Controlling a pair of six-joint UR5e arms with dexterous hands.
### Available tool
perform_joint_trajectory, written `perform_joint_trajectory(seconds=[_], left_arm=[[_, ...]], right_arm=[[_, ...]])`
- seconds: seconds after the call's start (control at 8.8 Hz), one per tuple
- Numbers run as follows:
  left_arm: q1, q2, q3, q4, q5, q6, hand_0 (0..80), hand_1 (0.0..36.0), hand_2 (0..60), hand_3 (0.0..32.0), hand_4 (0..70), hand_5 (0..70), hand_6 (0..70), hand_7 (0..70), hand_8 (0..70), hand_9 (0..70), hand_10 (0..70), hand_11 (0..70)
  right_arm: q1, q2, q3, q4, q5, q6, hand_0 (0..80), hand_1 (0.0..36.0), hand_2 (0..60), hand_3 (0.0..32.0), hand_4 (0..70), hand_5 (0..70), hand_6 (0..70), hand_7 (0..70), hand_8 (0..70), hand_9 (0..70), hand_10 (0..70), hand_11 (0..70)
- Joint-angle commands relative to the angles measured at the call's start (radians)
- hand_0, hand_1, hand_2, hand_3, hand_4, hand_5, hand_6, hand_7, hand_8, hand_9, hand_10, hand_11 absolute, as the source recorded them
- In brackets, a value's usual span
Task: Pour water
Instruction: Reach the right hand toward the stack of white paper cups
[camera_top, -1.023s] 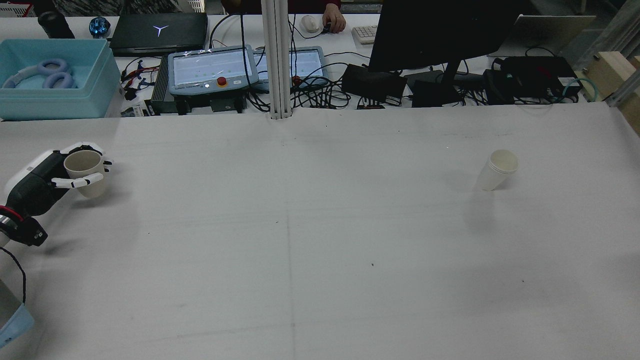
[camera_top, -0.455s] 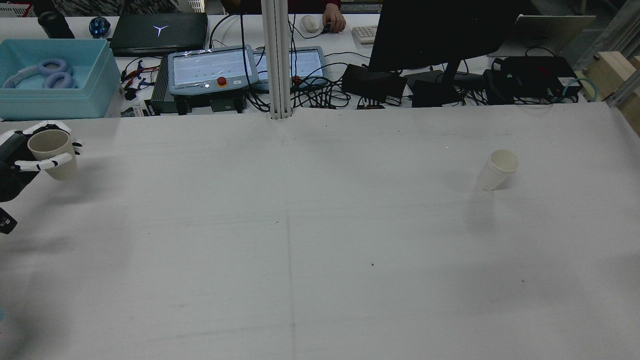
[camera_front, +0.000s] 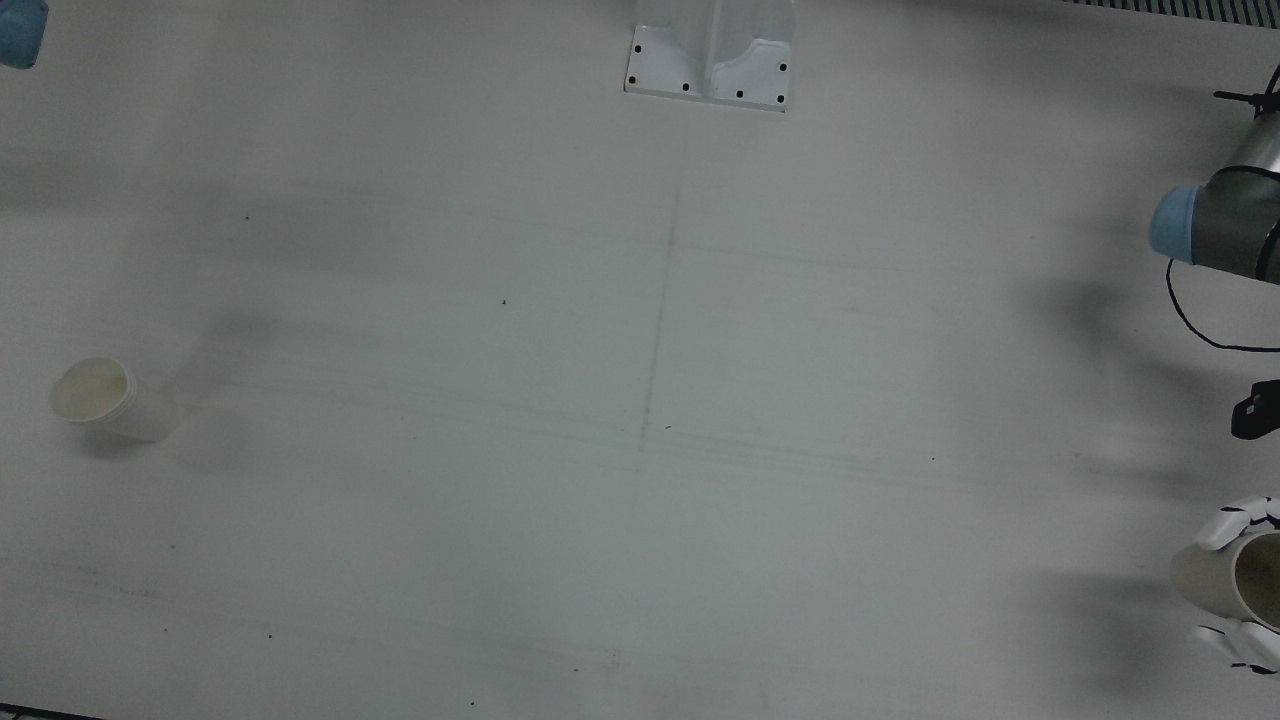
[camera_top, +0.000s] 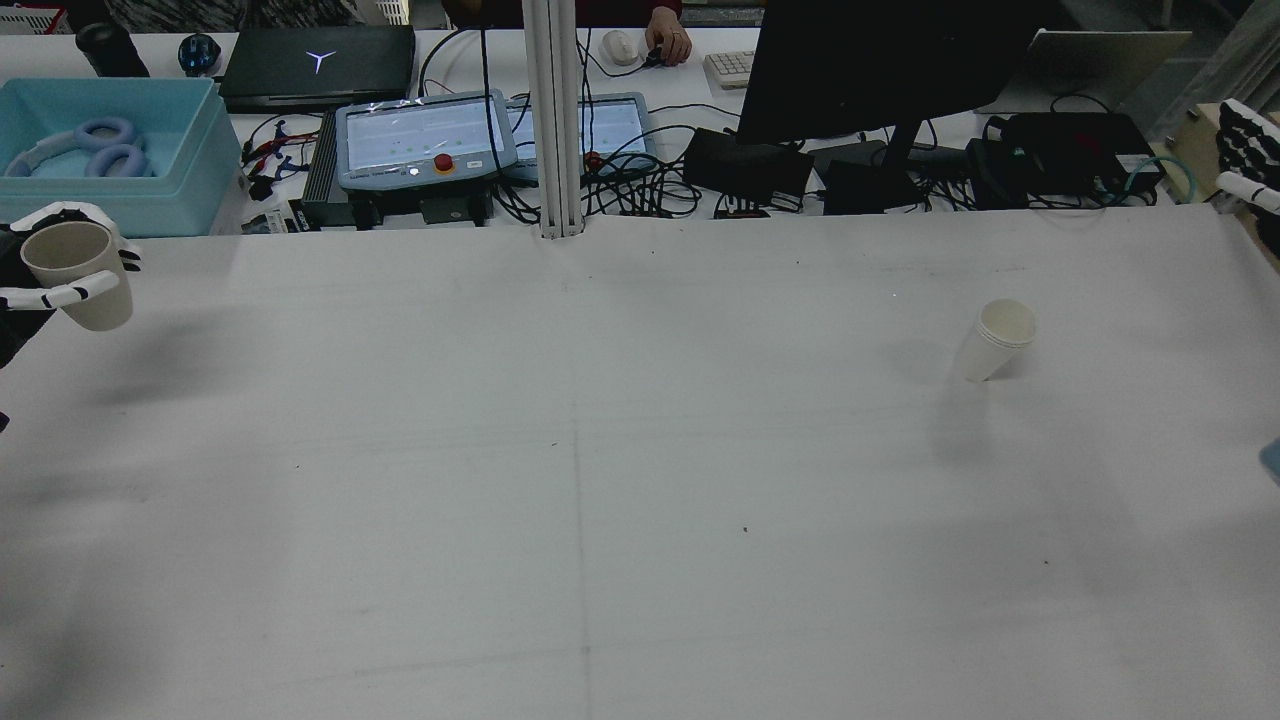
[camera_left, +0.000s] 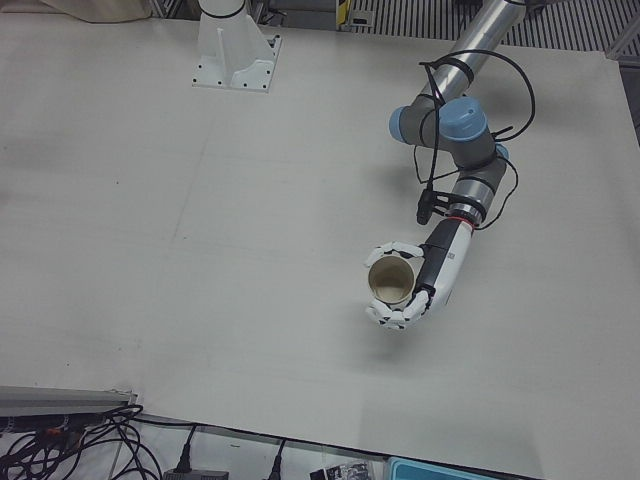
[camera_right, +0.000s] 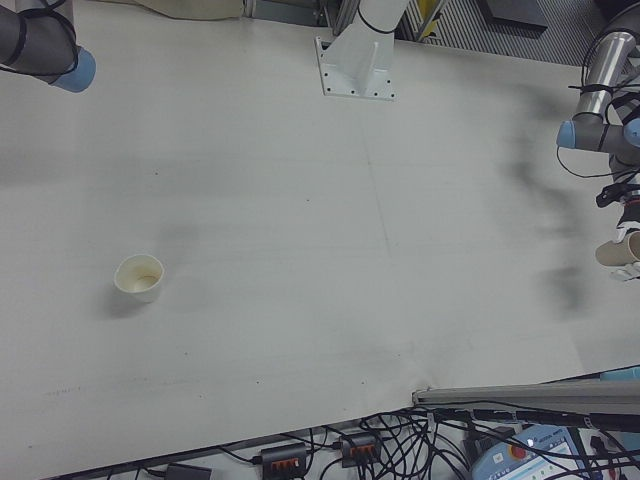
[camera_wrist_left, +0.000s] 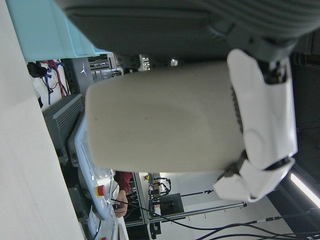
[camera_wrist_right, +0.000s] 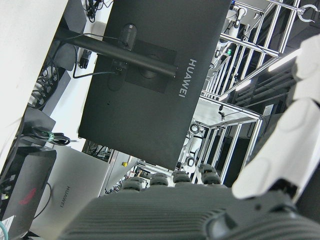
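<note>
Left robot hand (camera_left: 405, 285) is gripping the tan cup (camera_left: 390, 280) upright, far from the white cup (camera_top: 993, 340) across the counter (camera_top: 600, 450), needing carrying over before tipping.

Tabletop (camera_top: 620, 480): white covering, faint creases and a few dark specks. One white paper cup (camera_top: 994, 340) stands upright directly on it, twd robot's right edge, nearer far edge. Arm pedestal base (camera_front: 708, 62) bolted at robot-side edge, approx centre.
</note>
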Motion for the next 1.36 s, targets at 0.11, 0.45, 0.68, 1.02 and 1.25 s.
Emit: perform_joint_trajectory(seconds=[0.11, 0.45, 0.68, 1.02, 1.25], left_arm=[[-0.005, 0.007, -0.07, 0.063, 0.001, -0.014, 48.5, 27.9, 60.0, 0.0, 22.1, 52.5, 27.0, 55.7, 35.7, 35.3, 23.5, 35.3], [-0.009, 0.027, -0.101, 0.075, 0.001, -0.02, 48.7, 28.3, 60.0, 0.0, 21.9, 52.9, 27.1, 55.3, 35.8, 35.4, 23.6, 35.6], [-0.014, 0.048, -0.119, 0.078, 0.001, -0.022, 48.9, 28.5, 60.0, 0.0, 21.9, 52.7, 27.1, 55.1, 35.9, 35.5, 23.7, 35.7], [-0.022, 0.054, -0.118, 0.078, 0.003, -0.023, 48.6, 28.1, 60.0, 0.0, 21.5, 52.4, 27.2, 54.4, 36.1, 35.7, 24.1, 36.3], [-0.025, 0.054, -0.118, 0.078, 0.003, -0.023, 48.5, 28.0, 60.0, 0.0, 21.4, 52.6, 27.3, 54.1, 36.1, 35.6, 24.3, 36.5]], right_arm=[[-0.103, -0.014, -0.015, 0.091, 0.098, -0.206, 45.2, 14.3, 17.3, 0.0, 0.0, 5.0, 0.4, 0.0, 0.9, 0.0, 0.6, 2.3], [-0.249, -0.012, -0.059, 0.096, 0.156, -0.264, 46.4, 17.7, 19.7, 0.0, 0.0, 3.4, 0.0, 0.0, 0.0, 0.0, 0.0, 1.0], [-0.293, -0.012, -0.059, 0.102, 0.199, -0.266, 45.8, 16.8, 19.2, 0.0, 0.0, 2.4, 0.0, 0.0, 0.0, 0.0, 0.0, 1.7], [-0.324, -0.007, -0.099, 0.119, 0.204, -0.259, 45.8, 16.4, 19.7, 0.0, 0.0, 3.1, 0.0, 0.0, 0.0, 0.0, 0.3, 2.1], [-0.35, -0.001, -0.124, 0.14, 0.205, -0.255, 43.9, 14.7, 19.8, 0.0, 0.0, 3.8, 0.0, 0.0, 0.0, 0.0, 0.8, 2.6]])
